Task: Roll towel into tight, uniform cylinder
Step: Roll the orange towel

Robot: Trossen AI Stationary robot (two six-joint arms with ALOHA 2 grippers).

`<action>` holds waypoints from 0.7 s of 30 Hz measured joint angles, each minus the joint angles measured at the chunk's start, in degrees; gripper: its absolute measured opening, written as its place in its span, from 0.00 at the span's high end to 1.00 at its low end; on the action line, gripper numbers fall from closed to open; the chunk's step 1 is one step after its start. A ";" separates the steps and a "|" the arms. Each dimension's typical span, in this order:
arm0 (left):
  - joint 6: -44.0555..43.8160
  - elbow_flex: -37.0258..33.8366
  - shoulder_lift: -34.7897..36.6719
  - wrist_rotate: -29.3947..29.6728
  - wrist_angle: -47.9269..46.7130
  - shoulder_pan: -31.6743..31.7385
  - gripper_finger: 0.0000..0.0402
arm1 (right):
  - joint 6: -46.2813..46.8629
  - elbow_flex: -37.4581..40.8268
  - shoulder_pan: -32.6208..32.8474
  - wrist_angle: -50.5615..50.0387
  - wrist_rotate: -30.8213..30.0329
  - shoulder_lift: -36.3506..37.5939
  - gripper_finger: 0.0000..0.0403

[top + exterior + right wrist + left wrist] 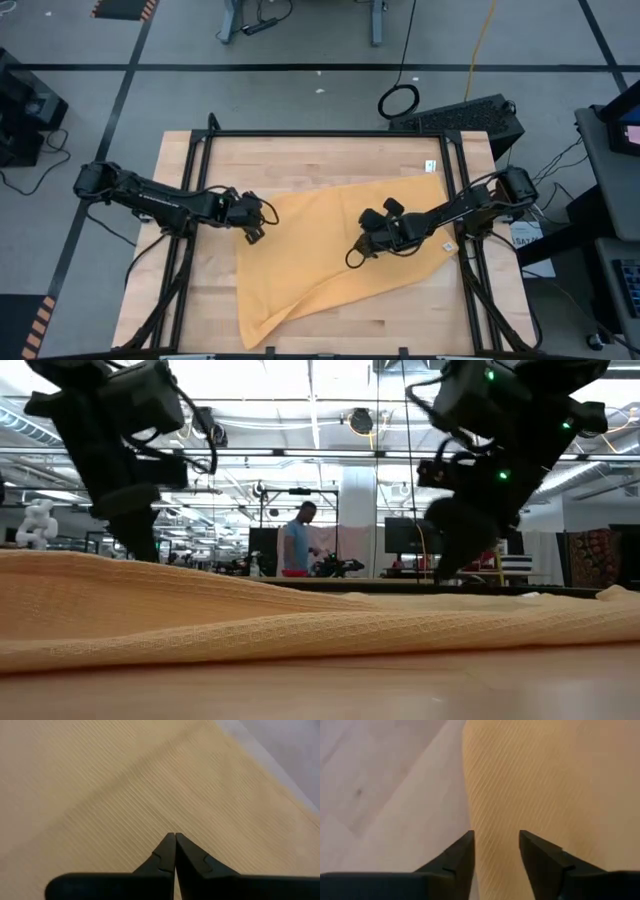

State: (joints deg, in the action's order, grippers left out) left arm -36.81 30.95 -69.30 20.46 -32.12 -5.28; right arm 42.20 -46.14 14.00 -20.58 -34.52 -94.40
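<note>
Here the towel lies unrolled and skewed on the wooden table, its long axis running from the lower left of the high view up to the upper right, where the white label sits. The left gripper hovers at the towel's left edge, fingers parted and holding nothing; the cloth edge lines up with the left finger in the left wrist view. The right gripper, pinched shut with nothing visibly caught, hangs over the towel's middle. Judging by this, the left arm is nearer an edge to start a roll.
</note>
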 joint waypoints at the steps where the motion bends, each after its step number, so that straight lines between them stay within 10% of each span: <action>1: -0.45 -0.61 0.00 0.29 0.27 0.01 0.57 | -1.30 -0.05 0.00 2.01 0.00 -0.10 1.00; 8: -0.49 -4.19 -0.11 0.27 4.74 0.04 0.55 | -7.64 -0.10 0.00 10.53 -0.16 -0.25 1.00; 16: 1.82 -6.65 -0.31 1.08 10.45 0.00 0.95 | -8.83 -0.14 0.00 12.14 -1.57 -0.25 1.00; 21: 9.06 -3.29 0.15 8.14 10.64 -0.29 0.98 | -8.77 -0.17 0.00 12.13 -1.58 -0.25 1.00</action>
State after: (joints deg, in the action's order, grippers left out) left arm -27.74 27.66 -69.14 28.59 -21.48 -5.57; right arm 33.42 -46.30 14.00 -8.45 -36.10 -94.65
